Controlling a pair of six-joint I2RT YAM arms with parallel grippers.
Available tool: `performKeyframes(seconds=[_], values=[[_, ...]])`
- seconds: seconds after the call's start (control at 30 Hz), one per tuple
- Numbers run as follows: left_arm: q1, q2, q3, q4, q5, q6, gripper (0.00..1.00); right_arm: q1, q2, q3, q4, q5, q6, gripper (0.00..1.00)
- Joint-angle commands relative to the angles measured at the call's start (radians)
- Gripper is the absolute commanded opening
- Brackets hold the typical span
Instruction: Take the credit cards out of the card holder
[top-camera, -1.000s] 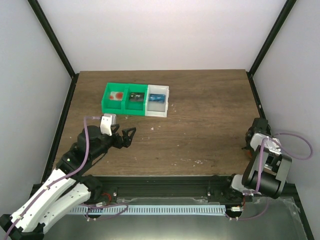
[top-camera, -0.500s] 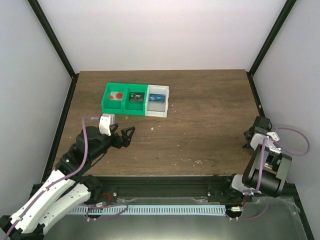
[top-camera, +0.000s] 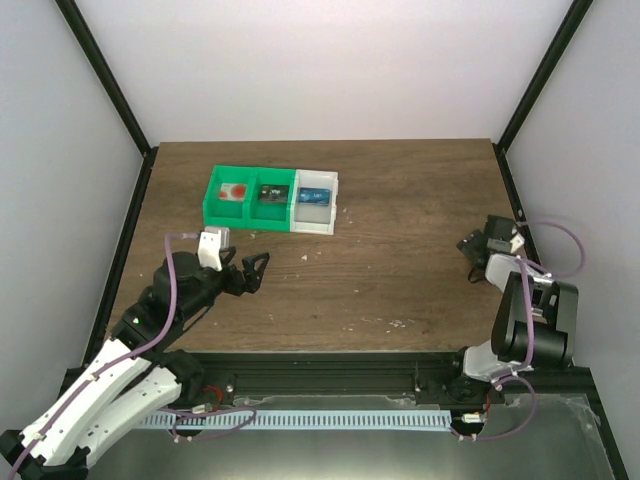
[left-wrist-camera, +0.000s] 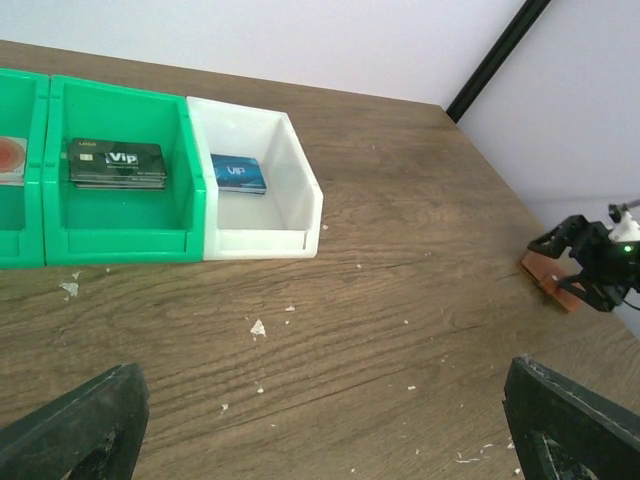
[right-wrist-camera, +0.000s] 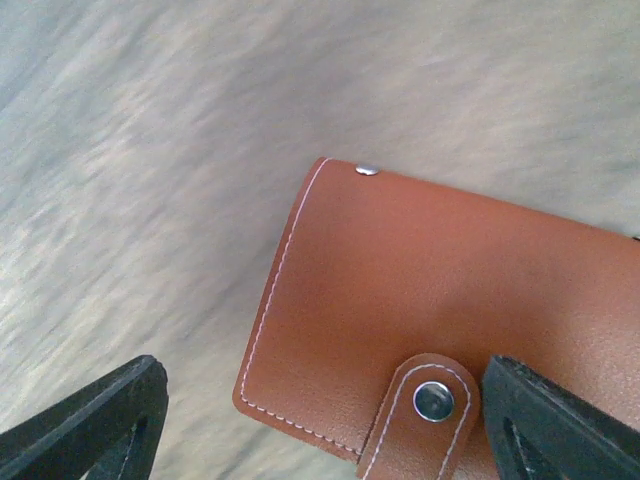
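Card holder (right-wrist-camera: 440, 320) right under the right hand (right-wrist-camera: 320, 425).
It is snapped shut and moving with the hand over the worktop (right-wrist-camera: 150, 150). The hand's fingers (right-wrist-camera: 85, 420) are spread wide over it. The left hand (left-wrist-camera: 320, 430) is far off, spread wide too and empty.

From where I stand, the brown wooden table (top-camera: 400, 190) offers open passage across its middle and right, blocked only by the green plastic bin (left-wrist-camera: 110, 243) and white plastic bin (left-wrist-camera: 262, 243) touching far-left, and the flat orange-brown leather card holder (right-wrist-camera: 420, 270) at the right edge.
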Motion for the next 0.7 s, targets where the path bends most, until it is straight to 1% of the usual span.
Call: performKeyframes(seconds=[0.0,0.17,0.3,0.47,0.67], values=[[0.005,-0.004,-0.007,0.014,-0.023,0.006,0.98,0.146,0.104,-0.016,-0.105,-0.214,0.009,0.87],[0.005,-0.008,-0.009,0.017,-0.028,0.006,0.98,0.277,0.114,-0.022,-0.103,-0.243,0.003,0.85],[0.005,-0.001,-0.010,0.020,-0.029,0.006,0.98,0.369,0.089,-0.044,-0.088,-0.297,-0.004,0.83],[0.004,0.010,-0.006,0.018,-0.023,0.006,0.98,0.526,0.086,-0.048,-0.071,-0.370,-0.019,0.78],[0.005,0.004,-0.007,0.018,-0.023,0.005,0.98,0.747,0.122,0.002,-0.086,-0.324,-0.029,0.75]])
